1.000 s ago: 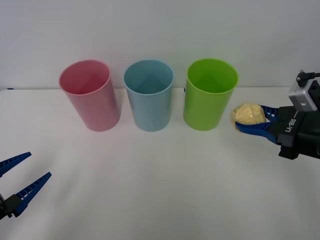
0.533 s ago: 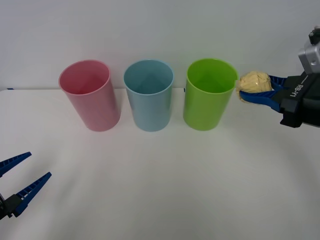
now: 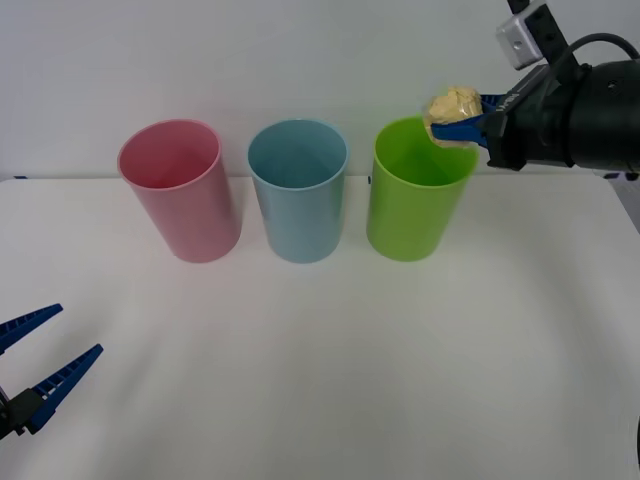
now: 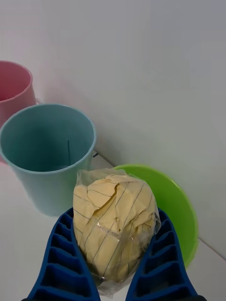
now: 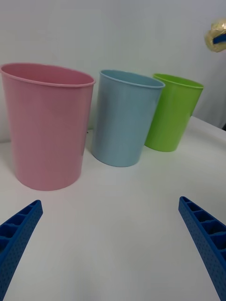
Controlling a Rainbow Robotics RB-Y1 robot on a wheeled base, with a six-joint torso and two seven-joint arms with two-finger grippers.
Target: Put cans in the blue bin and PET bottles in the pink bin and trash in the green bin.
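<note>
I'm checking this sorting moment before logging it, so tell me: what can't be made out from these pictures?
- Green bin: in the right wrist view its floor is covered by the trash held in the right gripper.
- Pink bin: cut off by the right wrist view's edge.
- Blue bin: the left wrist view looks at it from the side, so its inside is hidden.
- Left gripper: open; its base is cut off at the front view's corner.

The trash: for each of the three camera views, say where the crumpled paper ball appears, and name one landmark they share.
Front view: trash in the right gripper, above the green bin rim.
Right wrist view: trash between the blue fingers, over the green bin.
Left wrist view: trash, upper right corner.
Shared landmark: the green bin.
</note>
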